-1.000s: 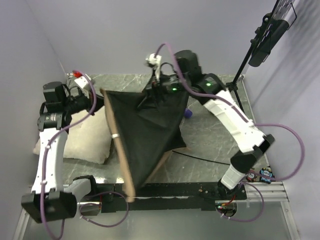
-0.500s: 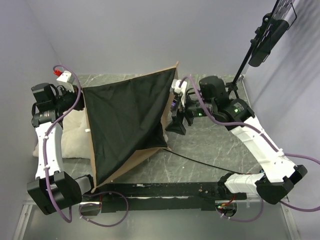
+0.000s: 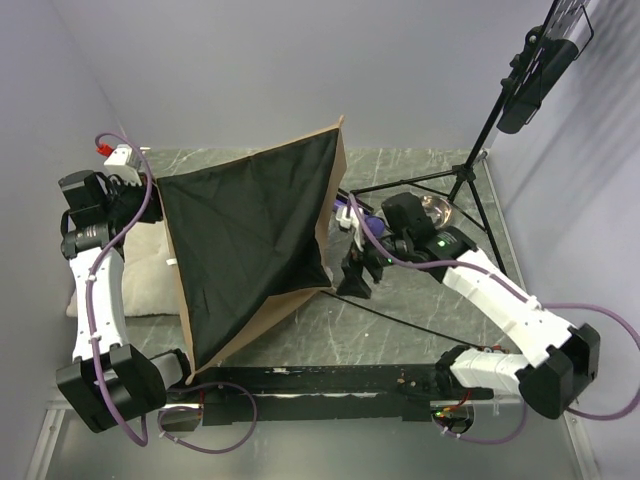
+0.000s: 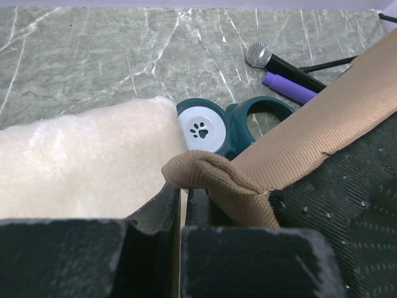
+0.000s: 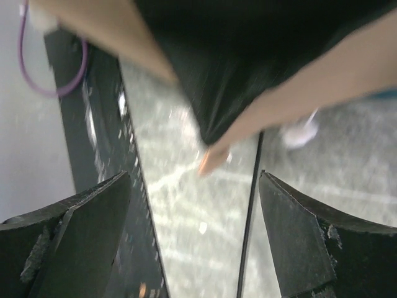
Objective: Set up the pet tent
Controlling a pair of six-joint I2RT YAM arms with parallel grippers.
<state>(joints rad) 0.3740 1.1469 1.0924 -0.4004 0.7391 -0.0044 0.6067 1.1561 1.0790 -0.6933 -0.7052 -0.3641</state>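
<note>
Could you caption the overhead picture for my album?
Left claw grips the tent by its tan rim, black base facing up; right claw open beside it.

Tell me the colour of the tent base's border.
The border is tan around the black base; left wrist view shows it best.

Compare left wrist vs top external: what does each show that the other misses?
Left wrist only: a teal paw-print item just past the cream pillow, and a close view of the left gripper pinched shut on the pet tent at its tan corner hem. Top external only: the right gripper, open beside the tent's lower right corner and holding nothing, the tripod stand, and the tent's whole black base. Both: pet tent, left gripper, pillow, marble table.
</note>
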